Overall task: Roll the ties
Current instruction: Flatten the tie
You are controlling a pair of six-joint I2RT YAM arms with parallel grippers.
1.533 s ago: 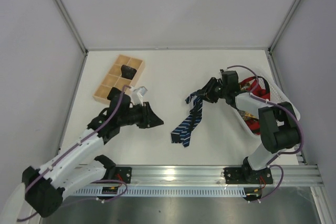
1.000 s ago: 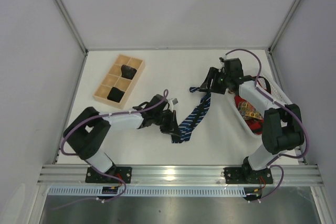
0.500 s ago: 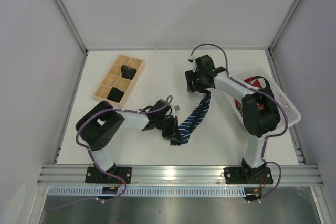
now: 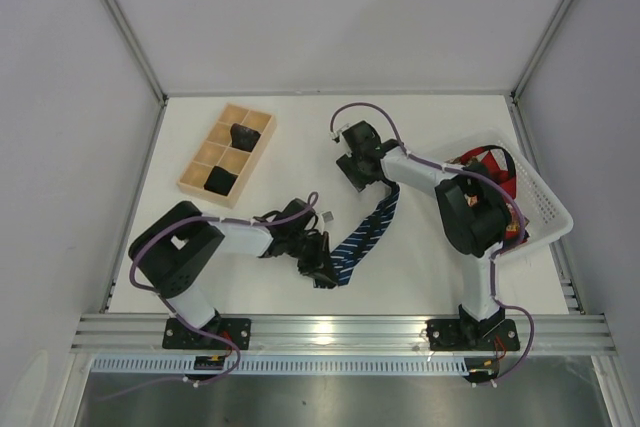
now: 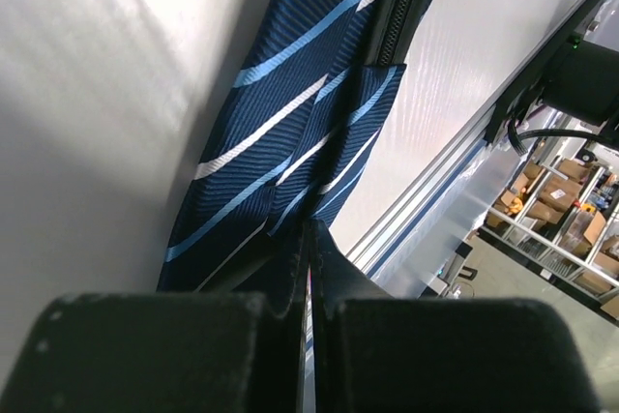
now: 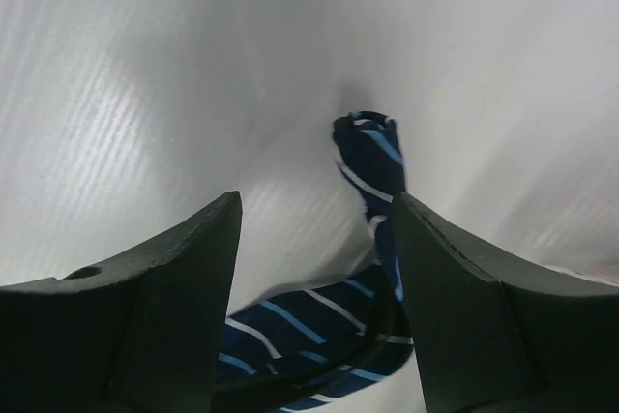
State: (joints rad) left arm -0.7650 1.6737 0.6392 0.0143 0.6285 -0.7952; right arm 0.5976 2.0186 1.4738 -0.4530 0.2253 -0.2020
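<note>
1. The white table (image 4: 430, 267) carries everything; the arms reach in from its near edge.
2. A white basket (image 4: 548, 205) sits at the right edge of the table, beside the right arm. It holds unrolled ties, one of them a red tie (image 4: 492, 161). It is well apart from the work in the middle.
3. A wooden tray (image 4: 226, 119) with compartments lies at far left. Two of its compartments each hold one of the rolled ties (image 4: 243, 135), seen as dark bundles. Nothing stands between the tray and the middle of the table.
4. The navy tie (image 4: 365, 232), with pale diagonal stripes, lies flat mid-table. Its long axis runs diagonally, with the wide end near-left and the narrow end far-right.
5. The left gripper (image 4: 318, 265) is at the wide end. Its wrist view shows the fingers (image 5: 280, 282) clamped together with the striped cloth (image 5: 280, 123) nipped between them.
6. The right gripper (image 4: 355, 169) hangs over the narrow end with its fingers (image 6: 193, 268) spread wide, grasping nothing. The tie's tip (image 6: 372, 152) lies just ahead of the gap.
7. Judgement: each arm has its own end of the tie. Rolling likely turns on the left pinch winding along that diagonal toward the right gripper.
</note>
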